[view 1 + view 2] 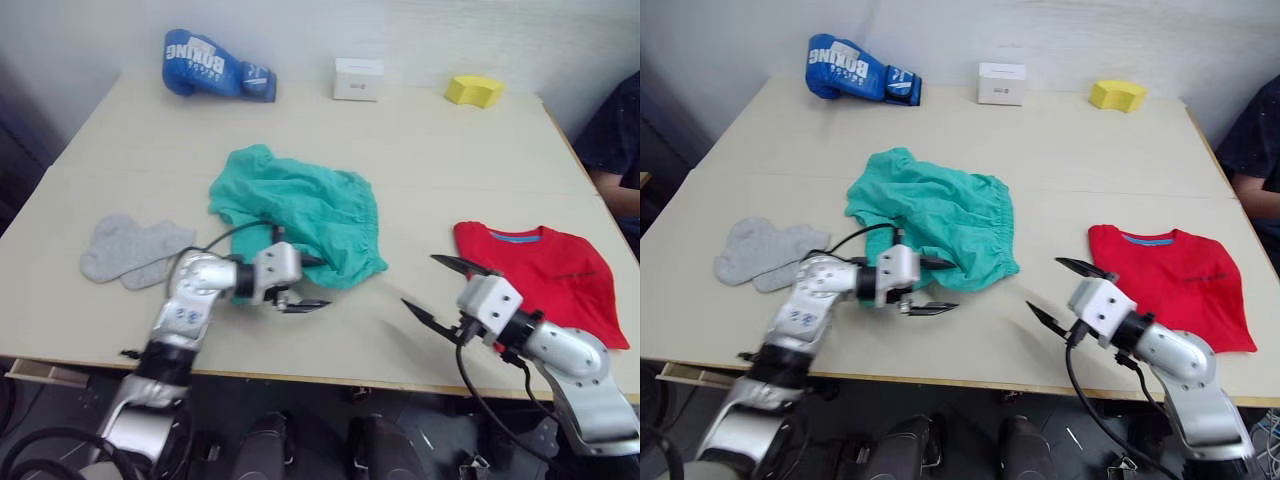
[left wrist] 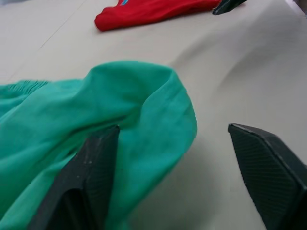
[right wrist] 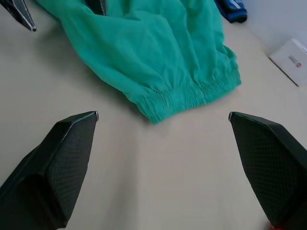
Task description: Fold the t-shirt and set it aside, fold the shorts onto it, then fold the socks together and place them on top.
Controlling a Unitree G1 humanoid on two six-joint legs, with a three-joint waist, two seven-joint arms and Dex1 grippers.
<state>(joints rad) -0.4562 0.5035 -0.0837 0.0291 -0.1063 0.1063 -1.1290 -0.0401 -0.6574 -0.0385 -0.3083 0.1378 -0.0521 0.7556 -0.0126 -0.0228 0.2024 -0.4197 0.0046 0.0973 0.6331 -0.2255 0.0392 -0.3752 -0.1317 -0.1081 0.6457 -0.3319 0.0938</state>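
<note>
The shorts (image 1: 300, 212) lie crumpled in the middle of the table (image 1: 440, 150), a soft, light heap of teal cloth that looks sure to sag and drape wherever it is lifted — so the firmest hold is probably the gathered waistband (image 3: 192, 96) or a doubled hem corner, where the fabric bunches thick enough for thin fingers to pinch. The left gripper (image 1: 300, 285) sits at the near edge of the shorts with its jaws spread wide; in the left wrist view one finger (image 2: 91, 167) presses against a rolled fold of the cloth while the other stands clear over bare table, so nothing is clasped yet. The right gripper (image 1: 445, 290) hangs between the shorts and the t-shirt (image 1: 545, 270), its fingers (image 3: 62, 158) also splayed far apart and empty, aimed at the waistband end of the shorts. The t-shirt rests folded at the table's right side, already set aside, and the socks (image 1: 130, 250) lie flat at the left — untouched, well apart from both grippers.
</note>
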